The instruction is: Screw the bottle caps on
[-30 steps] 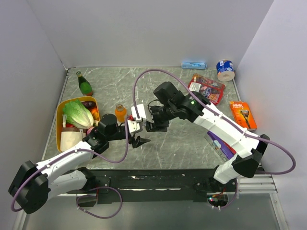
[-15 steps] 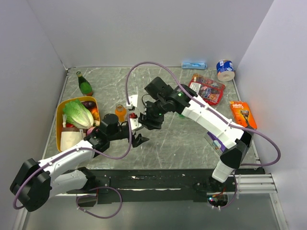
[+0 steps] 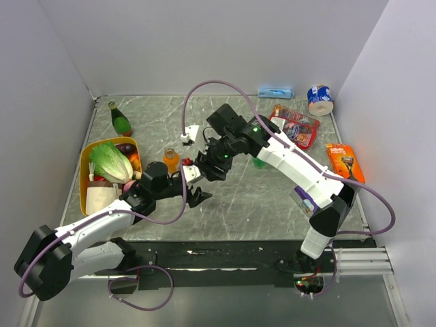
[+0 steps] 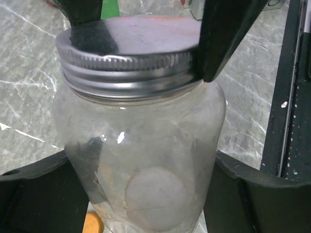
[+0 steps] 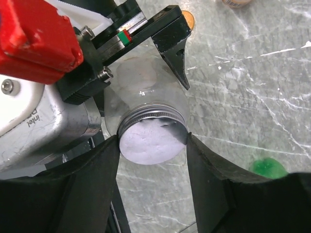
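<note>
My left gripper [image 4: 146, 191] is shut on the body of a clear bottle [image 4: 146, 141], held well above the table. The bottle wears a silver metal screw cap [image 4: 129, 53]. My right gripper [image 5: 153, 145] is easing open around that cap [image 5: 153, 138], one finger on each side of its rim. From above, both grippers meet at the bottle [image 3: 193, 174] left of the table's middle. An orange bottle [image 3: 171, 159] stands just behind them. A small orange cap [image 5: 187, 18] lies on the table beyond the left fingers. Something bright green [image 5: 266, 167] stands blurred to the right.
A yellow basket [image 3: 84, 178] with a cabbage sits at the left, a dark-green bottle with a red top [image 3: 120, 119] behind it. A snack packet [image 3: 293, 126], razor box [image 3: 345, 162], blue-white can [image 3: 319, 99] and blue packet [image 3: 275, 92] lie at the right and back.
The right arm has turned its gripper a little at the bottle's cap. The left arm has hardly moved.
</note>
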### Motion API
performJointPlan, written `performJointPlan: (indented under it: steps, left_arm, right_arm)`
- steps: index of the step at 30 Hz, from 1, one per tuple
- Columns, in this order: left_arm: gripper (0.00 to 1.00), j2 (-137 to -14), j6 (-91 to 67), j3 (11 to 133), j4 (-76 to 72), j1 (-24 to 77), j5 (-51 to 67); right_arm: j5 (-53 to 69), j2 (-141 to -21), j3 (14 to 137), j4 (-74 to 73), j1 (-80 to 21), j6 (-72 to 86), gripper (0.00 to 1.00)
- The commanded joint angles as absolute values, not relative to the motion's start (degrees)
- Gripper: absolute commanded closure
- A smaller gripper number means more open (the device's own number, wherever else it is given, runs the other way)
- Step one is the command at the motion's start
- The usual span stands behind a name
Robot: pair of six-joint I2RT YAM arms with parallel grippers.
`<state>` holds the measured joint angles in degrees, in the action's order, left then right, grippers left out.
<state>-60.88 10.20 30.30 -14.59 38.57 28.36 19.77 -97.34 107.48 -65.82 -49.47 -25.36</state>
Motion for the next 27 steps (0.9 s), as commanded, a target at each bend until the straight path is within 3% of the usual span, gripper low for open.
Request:
performJointPlan:
  steps: [1, 5, 14, 23, 27]
  left_arm:
    - [0.99, -58.5, 8.1, 31.8, -31.3, 38.8, 28.0]
    - [0.99, -58.1, 8.5, 30.7, -31.0, 38.8, 28.9]
    - [0.99, -57.7, 8.4, 29.6, -30.5, 38.9, 29.5]
    - [0.99, -56.9, 10.0, 29.4, -27.6, 38.8, 30.1]
    - [0.99, -56.6, 12.7, 30.0, -22.5, 38.8, 32.9]
  right_arm:
    - [20.1, -99.4, 108.8, -66.4, -50.3, -23.6, 0.35]
    - [19.3, -99.0, 110.0, -66.1, -50.3, -24.9, 0.21]
    - [18.5, -98.9, 114.2, -68.0, -49.1, -26.1, 0.0]
    - [24.2, -86.3, 101.8, -66.5, -42.7, -26.5, 0.0]
    - [26.5, -81.1, 98.4, -65.1, -40.3, -34.5, 0.0]
